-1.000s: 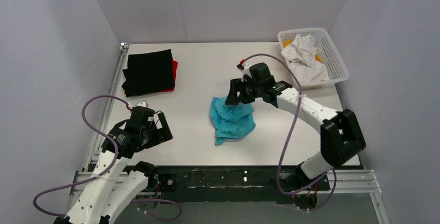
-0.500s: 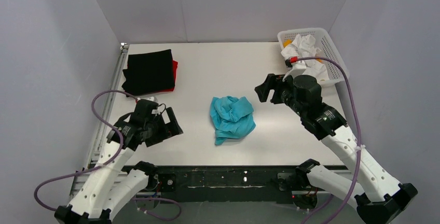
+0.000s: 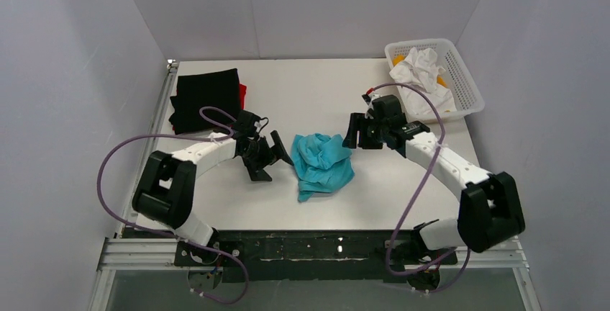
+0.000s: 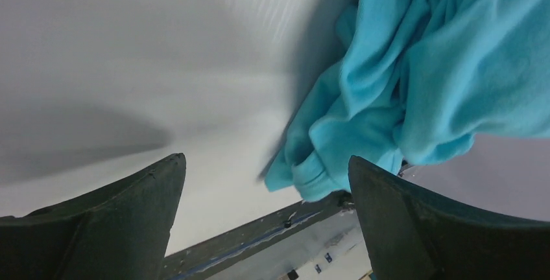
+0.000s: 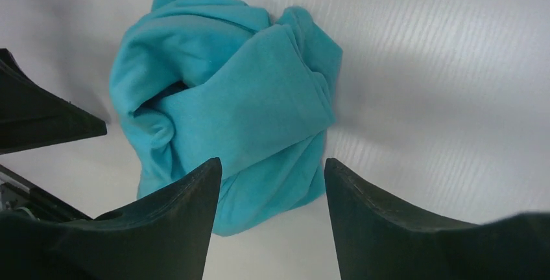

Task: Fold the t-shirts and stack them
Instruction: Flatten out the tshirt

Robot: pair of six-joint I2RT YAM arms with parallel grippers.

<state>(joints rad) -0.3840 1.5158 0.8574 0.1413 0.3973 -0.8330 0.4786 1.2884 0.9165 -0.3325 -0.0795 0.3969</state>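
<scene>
A crumpled turquoise t-shirt [image 3: 322,161] lies in a heap mid-table, also seen in the left wrist view [image 4: 428,66] and the right wrist view [image 5: 233,111]. My left gripper [image 3: 272,156] stands open just left of the heap, nothing between its fingers [image 4: 117,221]. On the heap's upper right, my right gripper [image 3: 352,132] hovers open and empty, its fingers [image 5: 389,221] apart from the cloth. A folded black t-shirt [image 3: 207,99] rests on a folded red t-shirt [image 3: 242,96] at the back left.
A white mesh basket [image 3: 467,91] at the back right holds crumpled white cloth [image 3: 423,75] and something yellow. Purple cables loop from both arms. The table's metal front rail [image 3: 316,242] runs along the near edge.
The left arm has swung right from the near left to the turquoise heap's left side. The right arm, which had let go and pulled back right, has returned toward the heap's upper right.
</scene>
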